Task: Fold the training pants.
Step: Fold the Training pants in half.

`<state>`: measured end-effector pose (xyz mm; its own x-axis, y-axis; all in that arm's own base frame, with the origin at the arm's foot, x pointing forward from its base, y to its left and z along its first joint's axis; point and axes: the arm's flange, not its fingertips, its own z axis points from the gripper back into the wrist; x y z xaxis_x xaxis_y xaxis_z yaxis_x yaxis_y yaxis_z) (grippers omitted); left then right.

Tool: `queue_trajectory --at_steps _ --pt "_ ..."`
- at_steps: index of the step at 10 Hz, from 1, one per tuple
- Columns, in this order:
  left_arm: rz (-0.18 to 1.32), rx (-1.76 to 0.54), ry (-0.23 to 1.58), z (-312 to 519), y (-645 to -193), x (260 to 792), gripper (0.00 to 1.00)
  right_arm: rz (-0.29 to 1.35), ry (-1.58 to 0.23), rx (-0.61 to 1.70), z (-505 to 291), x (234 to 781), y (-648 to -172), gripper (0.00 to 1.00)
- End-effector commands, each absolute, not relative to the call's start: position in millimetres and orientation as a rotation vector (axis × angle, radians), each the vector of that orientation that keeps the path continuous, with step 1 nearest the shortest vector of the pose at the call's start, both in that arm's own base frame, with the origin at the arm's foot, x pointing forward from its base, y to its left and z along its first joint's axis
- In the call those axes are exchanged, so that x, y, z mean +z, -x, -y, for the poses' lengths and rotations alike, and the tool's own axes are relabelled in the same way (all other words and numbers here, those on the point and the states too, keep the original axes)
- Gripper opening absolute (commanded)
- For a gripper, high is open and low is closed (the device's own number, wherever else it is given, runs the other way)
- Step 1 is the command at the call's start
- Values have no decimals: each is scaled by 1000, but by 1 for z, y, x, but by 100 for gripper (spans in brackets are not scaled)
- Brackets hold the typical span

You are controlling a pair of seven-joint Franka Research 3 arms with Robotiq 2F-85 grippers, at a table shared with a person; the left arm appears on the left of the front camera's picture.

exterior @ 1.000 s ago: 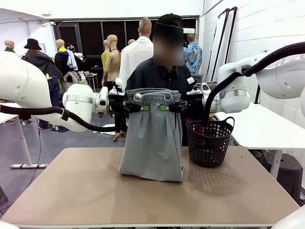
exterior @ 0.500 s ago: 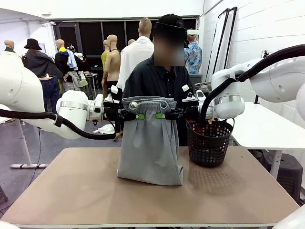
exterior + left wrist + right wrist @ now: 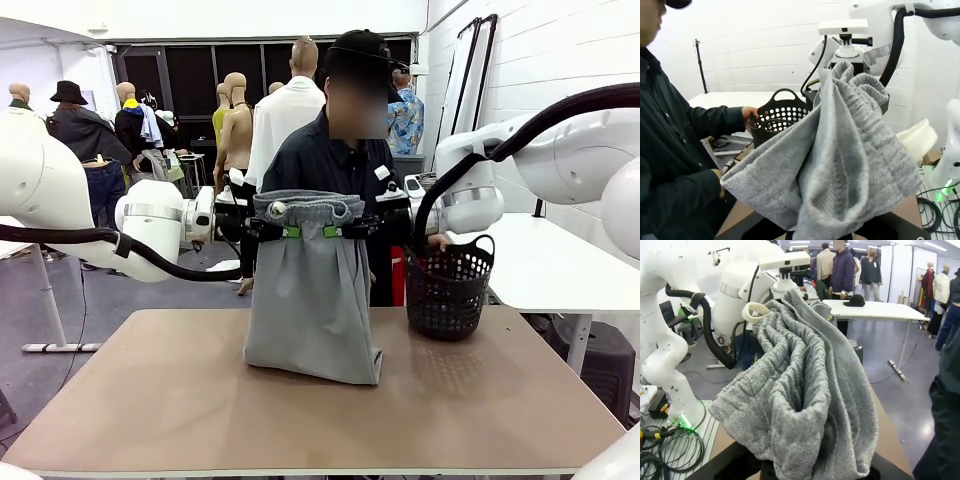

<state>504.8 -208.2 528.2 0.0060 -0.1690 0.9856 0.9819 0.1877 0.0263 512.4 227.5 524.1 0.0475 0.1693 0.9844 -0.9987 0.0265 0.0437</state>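
The light grey training pants (image 3: pixel 310 300) hang by their gathered waistband over the middle of the table, and their lower end rests in a fold on the tabletop. My left gripper (image 3: pixel 290 232) is shut on the waistband's left part. Close beside it, my right gripper (image 3: pixel 332 231) is shut on the right part. In the left wrist view the bunched pants (image 3: pixel 840 165) cover my own fingers, with the right arm behind them. In the right wrist view the pants (image 3: pixel 800 390) drape the same way, with the white drawstring loop (image 3: pixel 755 312) near the left arm.
A person in a dark shirt stands at the far side, with a hand (image 3: pixel 437 241) on the black mesh basket (image 3: pixel 447 290) at the table's right rear. The same basket (image 3: pixel 775 120) is seen past the pants. The brown tabletop (image 3: pixel 200 400) is bare in front.
Both grippers have shifted slightly left with the pants, dipping and then rising again. The person has moved the basket a little to the right and farther back.
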Motion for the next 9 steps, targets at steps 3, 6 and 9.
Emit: queue_trajectory --at_steps 3,6,9 --pt "1271 -1131 909 223 -530 568 0 1060 -1002 1328 -246 557 -554 0" --pt "1340 -1135 856 229 -553 581 0 1161 -900 1370 -252 585 -587 0" --pt "1501 -1098 770 225 -579 591 0 1271 -847 1384 -257 609 -607 0"
